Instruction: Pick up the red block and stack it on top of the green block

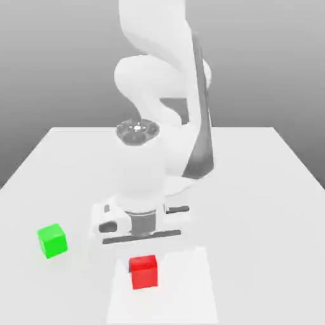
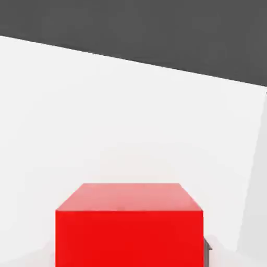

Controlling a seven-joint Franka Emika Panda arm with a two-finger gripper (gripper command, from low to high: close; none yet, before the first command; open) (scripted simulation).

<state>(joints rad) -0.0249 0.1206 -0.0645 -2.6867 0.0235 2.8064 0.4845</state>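
The red block (image 1: pixel 144 271) sits near the front of the white table, just below the hand in the exterior view. In the hand view the red block (image 2: pixel 129 227) is very close and large, its top face and one side showing. My gripper (image 1: pixel 143 246) hangs directly over it at the end of the white arm, low above the table. The green block (image 1: pixel 52 240) stands apart on the table, toward the exterior view's left of the red block and a little farther back.
The white table (image 1: pixel 266 209) stretches out around the arm's base (image 1: pixel 171 165), with its far edge against a grey backdrop. A paler rectangular patch (image 1: pixel 184 298) lies on the surface under and around the red block.
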